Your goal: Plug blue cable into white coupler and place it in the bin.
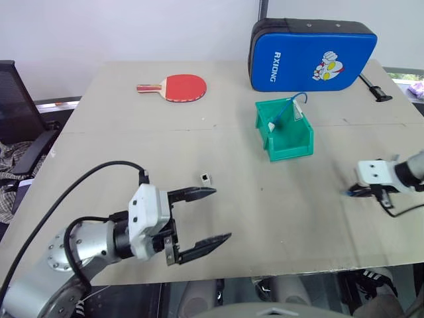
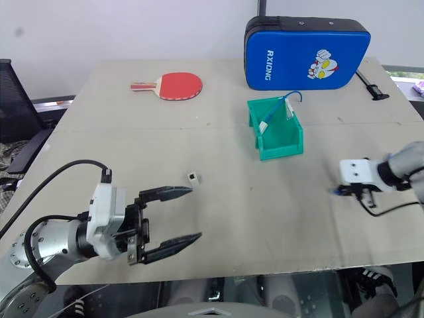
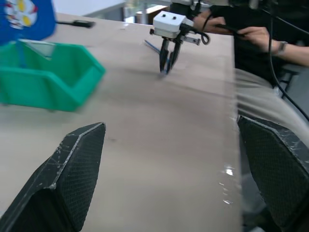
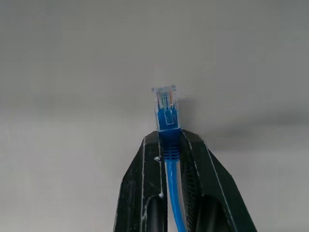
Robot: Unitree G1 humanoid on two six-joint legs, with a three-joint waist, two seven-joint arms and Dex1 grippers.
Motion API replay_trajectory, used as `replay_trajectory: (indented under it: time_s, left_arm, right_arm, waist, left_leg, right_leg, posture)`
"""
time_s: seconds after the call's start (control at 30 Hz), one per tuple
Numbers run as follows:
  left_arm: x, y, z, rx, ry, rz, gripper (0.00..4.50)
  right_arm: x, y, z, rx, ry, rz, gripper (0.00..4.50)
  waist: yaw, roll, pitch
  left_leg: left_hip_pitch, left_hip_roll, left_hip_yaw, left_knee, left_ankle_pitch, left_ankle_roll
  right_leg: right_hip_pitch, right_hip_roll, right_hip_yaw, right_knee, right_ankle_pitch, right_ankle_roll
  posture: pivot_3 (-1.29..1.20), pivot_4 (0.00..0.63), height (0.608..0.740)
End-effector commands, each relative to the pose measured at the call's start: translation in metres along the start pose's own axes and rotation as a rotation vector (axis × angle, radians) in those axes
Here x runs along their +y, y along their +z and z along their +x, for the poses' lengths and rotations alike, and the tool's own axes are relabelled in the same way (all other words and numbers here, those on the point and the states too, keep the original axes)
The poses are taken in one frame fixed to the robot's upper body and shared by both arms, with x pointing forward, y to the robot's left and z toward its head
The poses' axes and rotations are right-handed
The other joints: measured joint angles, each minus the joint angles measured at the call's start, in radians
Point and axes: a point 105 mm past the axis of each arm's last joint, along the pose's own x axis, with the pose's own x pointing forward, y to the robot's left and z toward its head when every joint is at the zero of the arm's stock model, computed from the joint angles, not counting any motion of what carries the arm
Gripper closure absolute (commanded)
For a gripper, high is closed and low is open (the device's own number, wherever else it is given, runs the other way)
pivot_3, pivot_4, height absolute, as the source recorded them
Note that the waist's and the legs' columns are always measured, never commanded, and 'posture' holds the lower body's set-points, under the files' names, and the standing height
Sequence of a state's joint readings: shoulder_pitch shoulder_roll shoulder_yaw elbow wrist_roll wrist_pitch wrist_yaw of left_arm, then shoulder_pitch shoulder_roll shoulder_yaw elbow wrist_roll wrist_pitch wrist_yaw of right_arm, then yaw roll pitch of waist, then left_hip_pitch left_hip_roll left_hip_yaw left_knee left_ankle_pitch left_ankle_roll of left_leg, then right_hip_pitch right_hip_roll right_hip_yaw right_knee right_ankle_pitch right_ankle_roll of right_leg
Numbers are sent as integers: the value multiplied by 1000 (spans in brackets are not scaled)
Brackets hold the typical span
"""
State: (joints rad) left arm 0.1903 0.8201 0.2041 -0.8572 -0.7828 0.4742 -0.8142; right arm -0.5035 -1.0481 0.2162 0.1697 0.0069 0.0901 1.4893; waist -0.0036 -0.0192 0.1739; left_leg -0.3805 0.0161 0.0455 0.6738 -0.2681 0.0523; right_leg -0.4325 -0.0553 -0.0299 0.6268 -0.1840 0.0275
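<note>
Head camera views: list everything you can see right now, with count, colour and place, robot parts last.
table: one, beige, under everything
white coupler: one, white, mid-table, just beyond the left end effector
blue cable: one, blue with clear plug, in the right end effector
bin: one, green, centre-right; another blue cable with a white piece inside
paddle: one, red, far left
case: one, blue, far edge
chair: one, black, left of table
left end effector: open, near edge
right end effector: shut on blue cable, right edge
</note>
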Motion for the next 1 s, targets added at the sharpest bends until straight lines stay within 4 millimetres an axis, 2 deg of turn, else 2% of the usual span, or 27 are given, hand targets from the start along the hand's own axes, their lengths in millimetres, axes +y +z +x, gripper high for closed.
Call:
replay_trajectory:
  time_s: [0.03,0.1,0.27,0.33,0.4,0.43,0.47,0.53,0.57,0.63,0.87,1.0]
  left_arm:
    - [14,-7,6,34,28,-6,0]
    - [24,-13,11,54,31,-6,0]
    - [45,-32,32,60,-8,-7,0]
    - [49,-39,44,64,-35,1,0]
    - [50,-45,50,88,-49,5,0]
    - [49,-46,53,92,-63,10,0]
    - [49,-47,56,96,-75,11,0]
    - [48,-50,62,108,-95,18,0]
    - [49,-50,66,111,-101,20,0]
    - [52,-46,74,105,-104,16,0]
    - [61,-40,103,152,-144,1,0]
    - [69,-40,127,214,-191,13,0]
  right_arm:
    - [-3,36,1,-41,-39,19,4483]
    - [-7,49,13,-52,-57,27,4483]
    - [-15,66,49,-42,-80,-11,4483]
    - [-16,76,64,-81,-74,-22,4483]
    - [-17,81,69,-111,-77,-19,4483]
    - [-16,80,70,-116,-72,-19,3759]
    - [-14,78,69,-117,-71,-20,3642]
    - [-14,79,62,-157,-100,-6,2838]
    - [-13,82,54,-200,-116,15,2262]
    - [-6,86,38,-278,-136,49,1615]
    - [23,78,-4,-433,-289,166,1615]
    - [47,52,-18,-452,-491,275,1615]
  waist:
    - [10,0,0]
    - [16,0,0]
    - [18,-1,0]
    - [18,-1,0]
    - [16,-2,0]
    - [15,-3,0]
    - [16,-3,0]
    - [19,-3,0]
    - [19,-3,0]
    - [22,-3,0]
    - [26,-3,0]
    - [31,-3,0]
  left_leg:
    - [0,1,-1,0,0,0]
    - [-1,1,-1,0,0,0]
    - [-3,0,2,0,0,0]
    - [-4,-1,2,0,0,0]
    - [-4,-2,1,1,0,0]
    - [-4,-2,2,1,0,0]
    - [-4,-2,1,1,0,0]
    - [-4,-2,1,0,0,0]
    - [-5,-1,0,0,0,0]
    - [-6,-1,-1,0,0,0]
    - [-12,-3,-5,4,0,0]
    - [-13,-4,-8,6,0,0]
  right_leg:
    - [0,1,-1,0,0,0]
    - [0,2,-1,-1,0,0]
    - [-2,0,0,-2,0,0]
    - [-2,0,1,-3,0,0]
    - [-2,1,1,-3,2,-3]
    - [-2,1,2,-3,2,-3]
    - [-2,1,1,-2,2,-4]
    - [-3,1,1,-2,2,-4]
    - [-3,1,0,-2,2,-4]
    - [-3,1,-1,-2,2,-4]
    - [-5,0,-3,-2,3,1]
    - [-5,1,-4,-2,2,3]
  posture:
    - [0,150,731]
    - [0,150,731]
    - [0,150,731]
    - [0,150,731]
    - [0,150,731]
    - [0,150,731]
    - [0,150,731]
    - [0,150,731]
    - [0,150,731]
    - [0,150,731]
    - [0,150,731]
    - [0,150,731]
